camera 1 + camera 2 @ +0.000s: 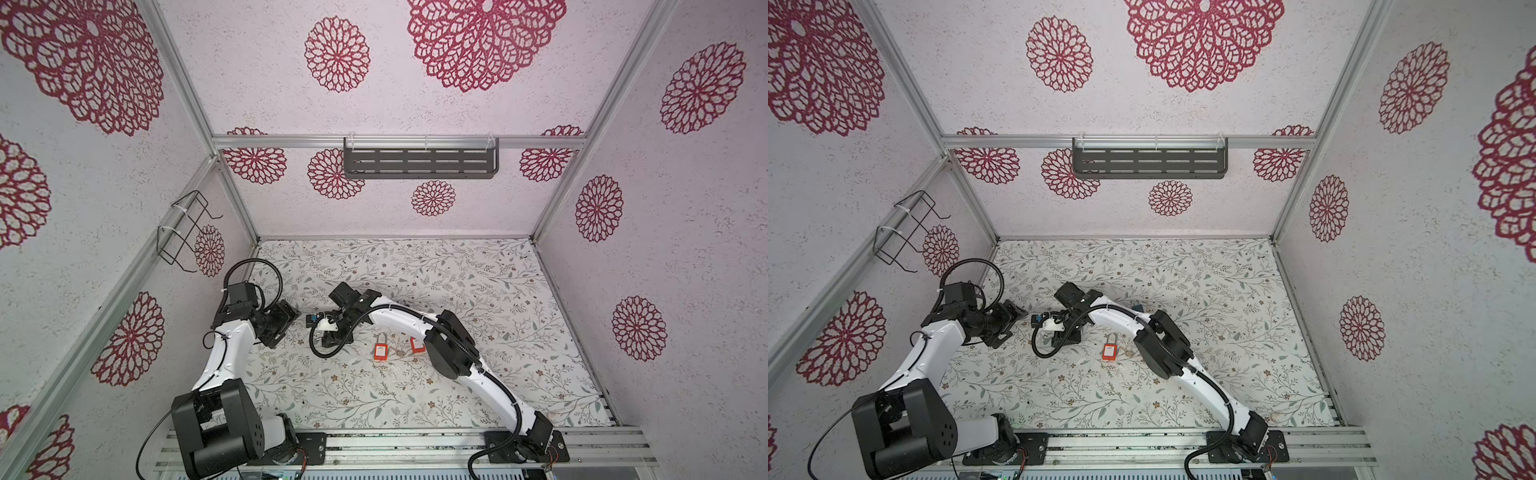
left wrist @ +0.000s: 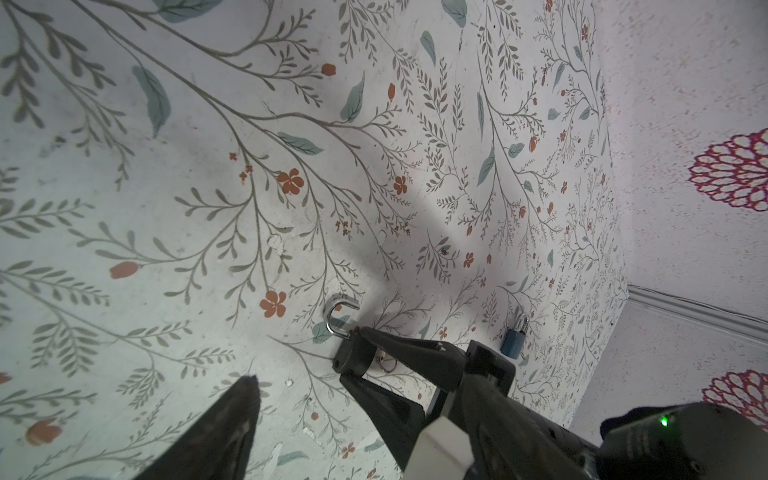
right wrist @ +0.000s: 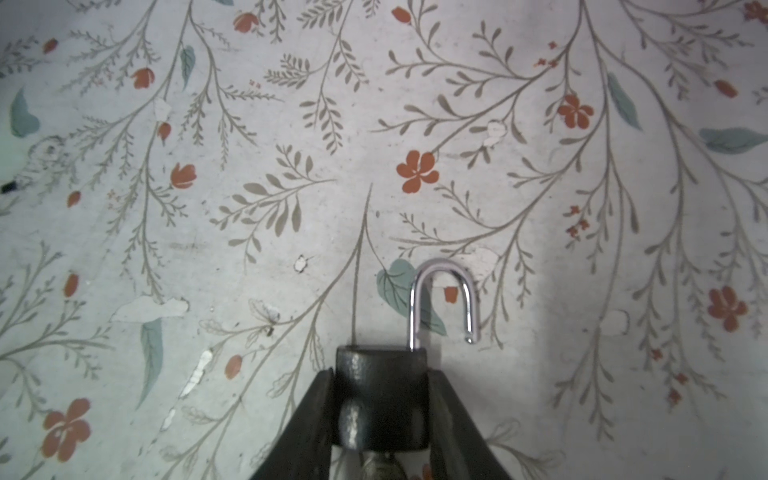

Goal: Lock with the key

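Observation:
My right gripper (image 3: 380, 374) is shut on a black padlock (image 3: 380, 399), one finger on each side of its body. The silver shackle (image 3: 444, 299) stands open and points away from the fingers. A metal key (image 2: 384, 359) with a small ring sticks out of the body's underside, between the fingers. In the left wrist view the same padlock (image 2: 353, 357) lies low over the flowered table. My left gripper (image 1: 291, 313) is open and holds nothing, a short way left of the lock. Both of its fingers (image 2: 232, 415) show in its wrist view.
An orange padlock (image 1: 380, 348) and a second orange one (image 1: 417, 345) lie mid-table beside the right arm's elbow. A small blue padlock (image 2: 513, 338) rests farther back. A wire basket (image 1: 183, 232) hangs on the left wall and a dark shelf (image 1: 419, 162) on the back wall.

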{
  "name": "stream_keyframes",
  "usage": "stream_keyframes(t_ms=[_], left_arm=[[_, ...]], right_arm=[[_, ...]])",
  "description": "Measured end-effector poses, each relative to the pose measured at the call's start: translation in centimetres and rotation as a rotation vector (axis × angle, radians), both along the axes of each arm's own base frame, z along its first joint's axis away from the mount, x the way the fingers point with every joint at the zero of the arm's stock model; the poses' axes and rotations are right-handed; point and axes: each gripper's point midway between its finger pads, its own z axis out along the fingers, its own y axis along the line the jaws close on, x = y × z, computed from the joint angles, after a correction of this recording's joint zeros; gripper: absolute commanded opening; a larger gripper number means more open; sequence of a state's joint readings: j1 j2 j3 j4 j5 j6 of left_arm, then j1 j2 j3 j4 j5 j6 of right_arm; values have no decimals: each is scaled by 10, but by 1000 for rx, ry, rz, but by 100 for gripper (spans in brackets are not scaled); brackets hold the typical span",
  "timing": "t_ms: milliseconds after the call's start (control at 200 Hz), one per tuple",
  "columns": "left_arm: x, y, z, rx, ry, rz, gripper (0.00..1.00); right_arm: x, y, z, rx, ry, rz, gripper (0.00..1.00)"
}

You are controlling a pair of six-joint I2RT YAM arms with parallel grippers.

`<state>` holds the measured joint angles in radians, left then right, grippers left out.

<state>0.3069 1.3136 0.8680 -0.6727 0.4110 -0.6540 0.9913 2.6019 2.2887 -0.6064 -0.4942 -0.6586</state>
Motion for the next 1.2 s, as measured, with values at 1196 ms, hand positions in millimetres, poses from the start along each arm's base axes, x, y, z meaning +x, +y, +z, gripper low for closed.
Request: stream_keyframes(t_ms=[1196], left_arm=[[19, -179, 135, 314, -1136, -1071, 58]], right_arm=[[4, -195, 145, 36, -18, -190, 11]])
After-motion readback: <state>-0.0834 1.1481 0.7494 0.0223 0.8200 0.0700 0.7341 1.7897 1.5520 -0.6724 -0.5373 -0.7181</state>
